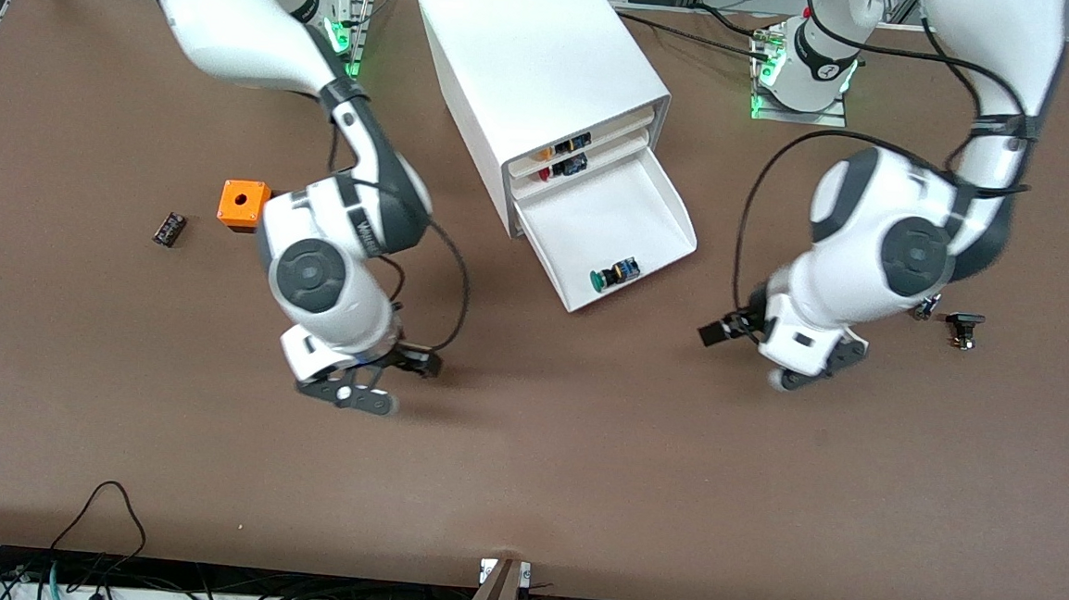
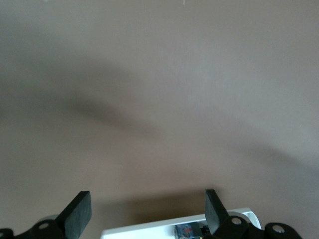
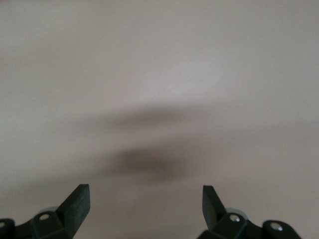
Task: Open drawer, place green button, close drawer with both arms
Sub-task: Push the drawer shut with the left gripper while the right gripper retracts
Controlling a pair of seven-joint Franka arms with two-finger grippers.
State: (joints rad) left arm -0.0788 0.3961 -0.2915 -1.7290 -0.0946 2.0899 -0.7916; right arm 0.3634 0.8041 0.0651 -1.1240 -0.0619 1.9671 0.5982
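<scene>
The white cabinet stands at mid-table with its lowest drawer pulled out. The green-capped button lies in the drawer near its front wall. My left gripper is open and empty, well above the table beside the drawer, toward the left arm's end. Between its fingers, the left wrist view shows the drawer's edge and the button's blue end. My right gripper is open and empty over bare table, toward the right arm's end; the right wrist view shows only tabletop.
An orange cube with a round hole and a tiny black part lie toward the right arm's end. Another small black part lies toward the left arm's end. Two upper drawer fronts show orange and red parts.
</scene>
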